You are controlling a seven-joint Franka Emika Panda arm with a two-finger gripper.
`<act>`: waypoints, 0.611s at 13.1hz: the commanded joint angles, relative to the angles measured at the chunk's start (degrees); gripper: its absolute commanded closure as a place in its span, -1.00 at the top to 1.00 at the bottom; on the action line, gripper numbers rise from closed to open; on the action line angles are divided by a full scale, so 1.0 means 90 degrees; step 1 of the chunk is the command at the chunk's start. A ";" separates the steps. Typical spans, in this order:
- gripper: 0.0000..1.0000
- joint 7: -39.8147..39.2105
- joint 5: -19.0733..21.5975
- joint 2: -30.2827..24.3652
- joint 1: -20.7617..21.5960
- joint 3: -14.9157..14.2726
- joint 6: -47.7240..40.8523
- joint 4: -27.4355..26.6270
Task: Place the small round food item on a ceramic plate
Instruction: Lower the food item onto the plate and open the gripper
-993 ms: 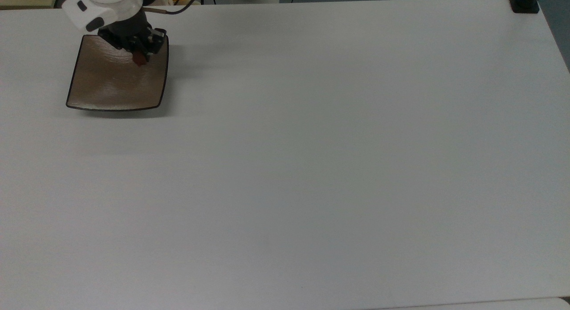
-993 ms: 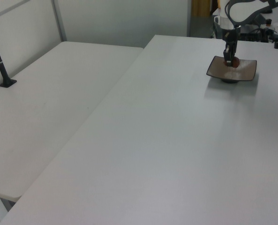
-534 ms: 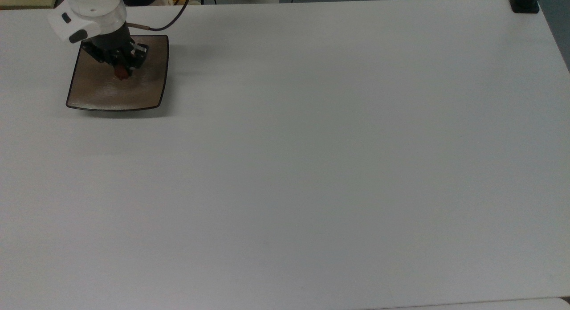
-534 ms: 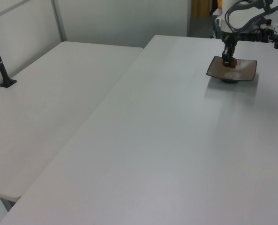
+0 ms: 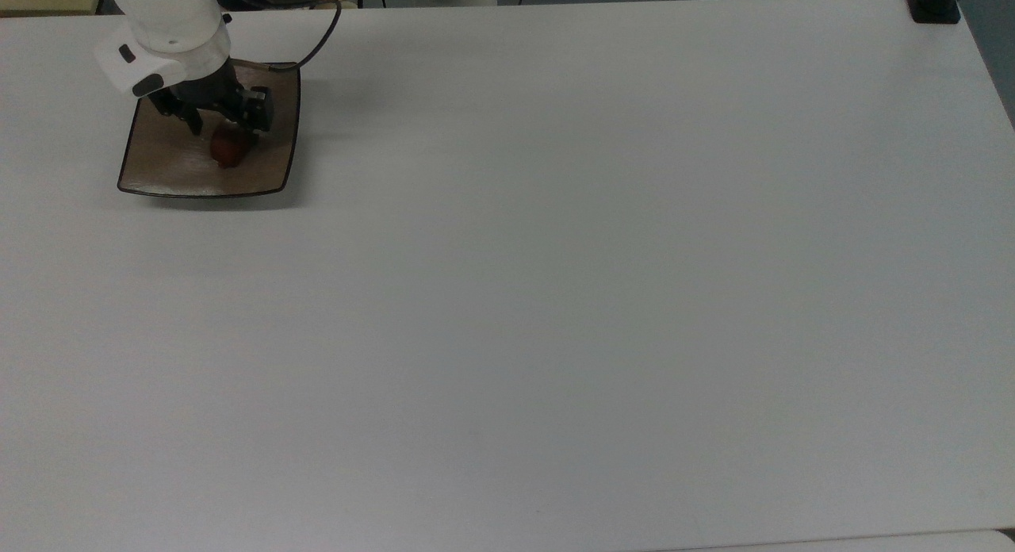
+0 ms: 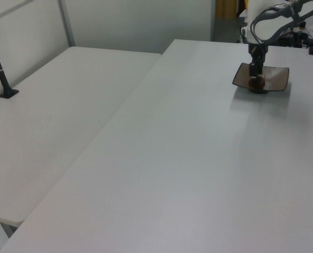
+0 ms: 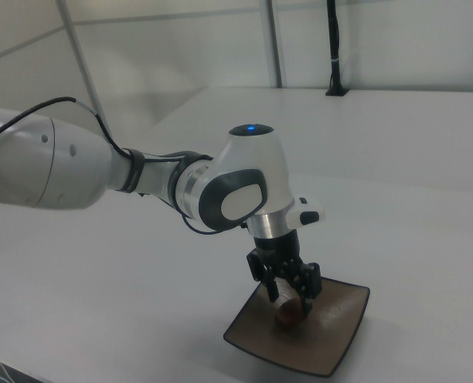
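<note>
The ceramic plate (image 5: 168, 165) is square, glossy brown with a dark rim, and sits at the far left of the top view on the white table. The small round food item (image 5: 227, 150), a dark reddish-brown lump, rests on the plate near its middle. My gripper (image 5: 225, 132) hangs just over it, open, with one finger on each side of the lump. In the right view the food item (image 7: 288, 317) lies on the plate (image 7: 334, 341) under the gripper (image 7: 289, 302). In the left view the gripper (image 6: 257, 75) stands above the food item (image 6: 257, 81) on the plate (image 6: 277, 79).
A black cable (image 5: 319, 30) loops from the arm past the plate's far corner. A black clamp post (image 5: 934, 5) stands at the table's far right corner in the top view. A second white table (image 6: 56, 116) adjoins on the left view's left. White tabletop (image 5: 555, 282) spreads to the top view's right.
The gripper moved from the plate's far edge toward its middle and came down. Its fingers have parted, and the food item now lies on the plate.
</note>
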 commanded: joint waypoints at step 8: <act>1.00 0.0162 0.0084 -0.0508 0.0115 0.0123 -0.0911 0.0530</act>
